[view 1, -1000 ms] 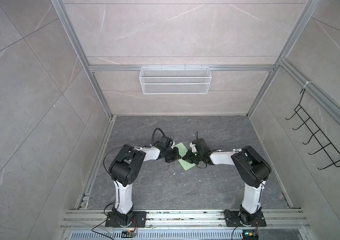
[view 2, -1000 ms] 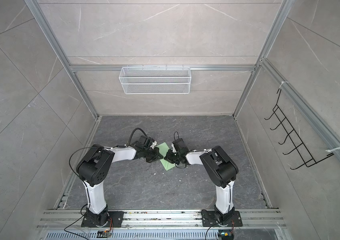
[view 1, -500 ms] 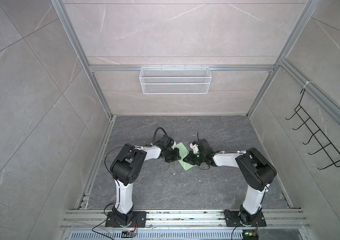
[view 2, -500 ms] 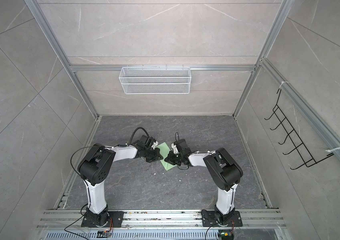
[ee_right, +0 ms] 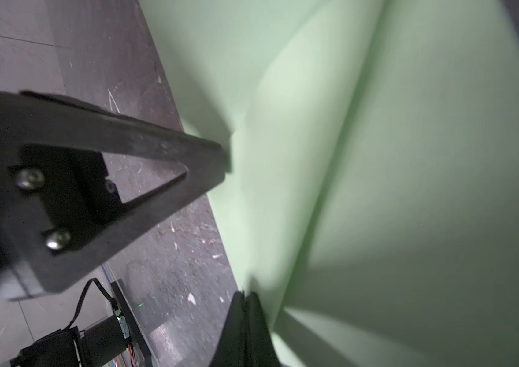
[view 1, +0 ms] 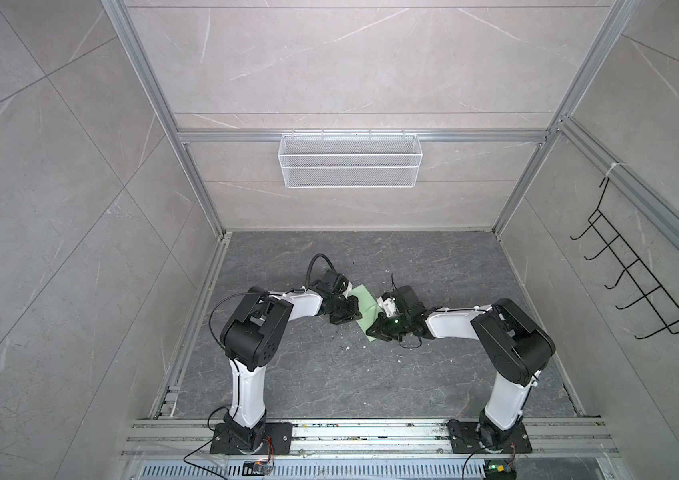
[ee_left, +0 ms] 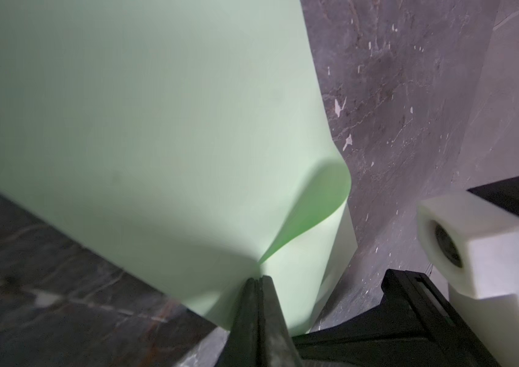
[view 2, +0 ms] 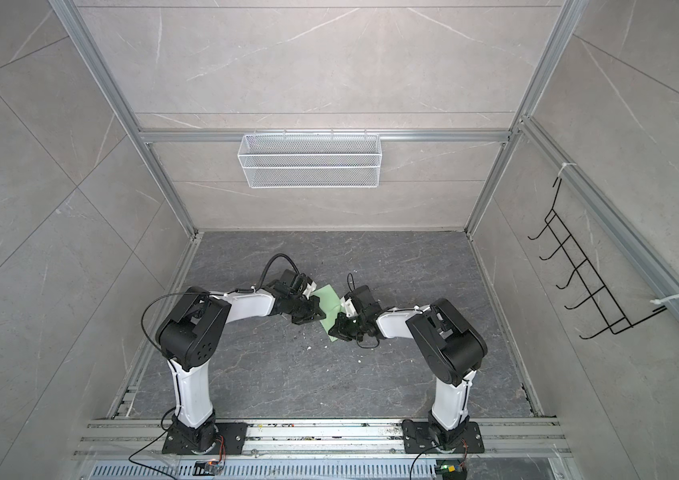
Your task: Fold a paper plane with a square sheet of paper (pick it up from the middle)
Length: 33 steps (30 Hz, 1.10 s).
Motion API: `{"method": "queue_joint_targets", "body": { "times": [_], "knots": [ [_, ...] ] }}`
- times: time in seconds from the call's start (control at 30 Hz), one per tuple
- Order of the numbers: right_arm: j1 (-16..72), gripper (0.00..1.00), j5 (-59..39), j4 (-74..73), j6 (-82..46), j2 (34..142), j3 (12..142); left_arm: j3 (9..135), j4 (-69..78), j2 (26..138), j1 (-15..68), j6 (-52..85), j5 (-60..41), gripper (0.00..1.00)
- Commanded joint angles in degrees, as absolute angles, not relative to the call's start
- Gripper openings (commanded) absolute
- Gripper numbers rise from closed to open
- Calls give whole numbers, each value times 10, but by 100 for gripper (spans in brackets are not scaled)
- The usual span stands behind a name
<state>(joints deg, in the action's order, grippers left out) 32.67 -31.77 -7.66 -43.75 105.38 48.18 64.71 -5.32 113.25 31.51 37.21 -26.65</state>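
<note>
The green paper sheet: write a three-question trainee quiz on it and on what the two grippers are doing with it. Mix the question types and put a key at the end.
1. True or false: the left gripper has its fingers shut on the square sheet of paper.
2. Pick one. The right gripper is: A) open, clear of the sheet; B) shut on the sheet's edge; C) shut on nothing.
3. Fill in: the sheet is plain pale ___.

Key: 1 true; 2 B; 3 green.
</note>
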Motion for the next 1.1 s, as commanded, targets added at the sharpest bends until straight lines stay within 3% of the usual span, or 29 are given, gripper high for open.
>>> {"method": "queue_joint_targets", "body": {
  "times": [0.0,0.4,0.77,1.07],
  "knots": [
    [330,5,-313,-28,-414,1038,459,637,-128,1171,316,356,-195,0],
    [314,6,-308,-34,-393,967,451,639,-132,1172,316,350,-195,0],
    [297,5,-342,-89,-387,1083,552,642,-136,1176,316,350,-196,0],
    [272,5,-330,-98,-393,1099,507,647,-141,1176,316,344,-194,0]
  ]
}}
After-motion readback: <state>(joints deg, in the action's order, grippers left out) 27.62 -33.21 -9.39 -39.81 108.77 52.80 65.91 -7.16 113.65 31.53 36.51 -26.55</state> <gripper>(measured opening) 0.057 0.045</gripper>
